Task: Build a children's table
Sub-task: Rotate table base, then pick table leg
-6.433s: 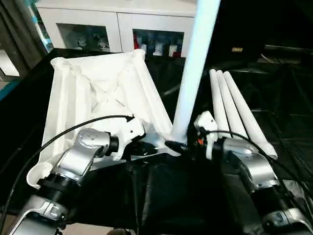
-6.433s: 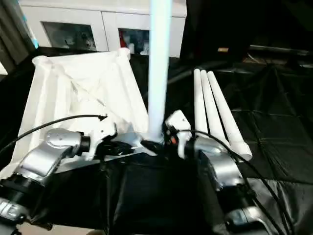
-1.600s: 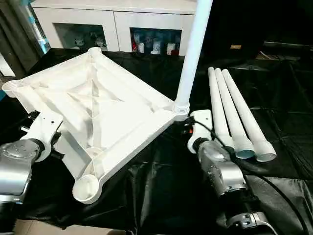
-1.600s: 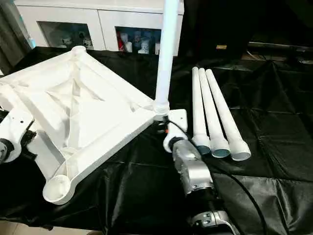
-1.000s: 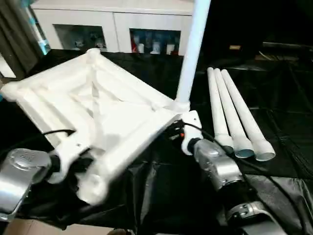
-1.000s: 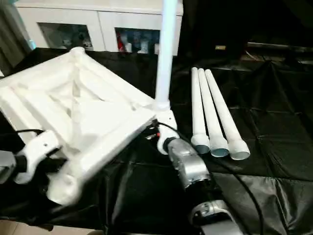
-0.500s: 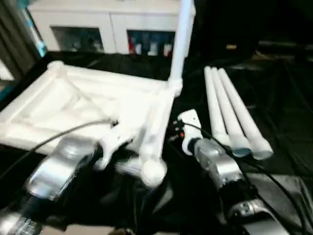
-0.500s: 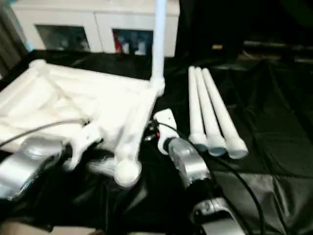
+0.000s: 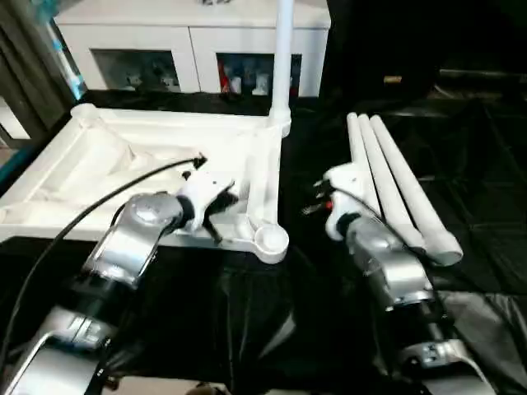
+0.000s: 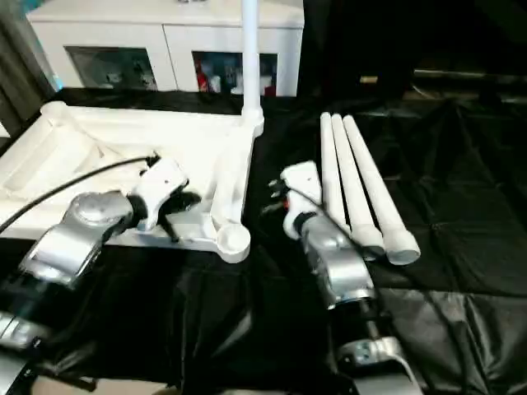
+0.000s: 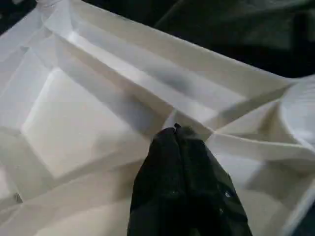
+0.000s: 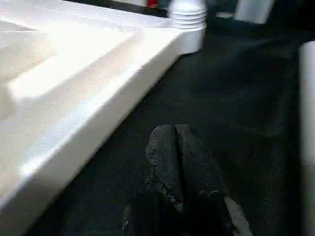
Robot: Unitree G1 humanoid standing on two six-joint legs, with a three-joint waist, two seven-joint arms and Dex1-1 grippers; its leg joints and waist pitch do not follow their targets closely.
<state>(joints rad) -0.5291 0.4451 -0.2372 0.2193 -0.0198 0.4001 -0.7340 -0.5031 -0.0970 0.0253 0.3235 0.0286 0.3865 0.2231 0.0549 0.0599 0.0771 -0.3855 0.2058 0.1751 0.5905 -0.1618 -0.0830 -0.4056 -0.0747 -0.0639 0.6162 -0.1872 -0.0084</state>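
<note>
The children's table top [image 9: 99,164] lies upside down on the black cloth, ribbed underside up. One white leg [image 9: 284,58] stands upright in its far right corner socket. The near right socket [image 9: 270,240] is empty. Three loose legs [image 9: 395,185] lie side by side to the right. My left gripper [image 11: 175,132] is shut, its tip against a rib just inside the top's near rim, holding nothing. My right gripper [image 12: 174,129] is shut and empty above the cloth, between the top's right edge [image 12: 98,103] and the loose legs.
A white glass-door cabinet [image 9: 189,49] stands behind the black-draped table [image 9: 247,313]. A black cable [image 9: 99,206] arcs over my left forearm. Bare cloth stretches in front of the top and to the right of the loose legs.
The table top has swung round and now lies flat, its legged corner farther back. My left gripper is now at a rib just inside its near rim. My right gripper has come away from that corner.
</note>
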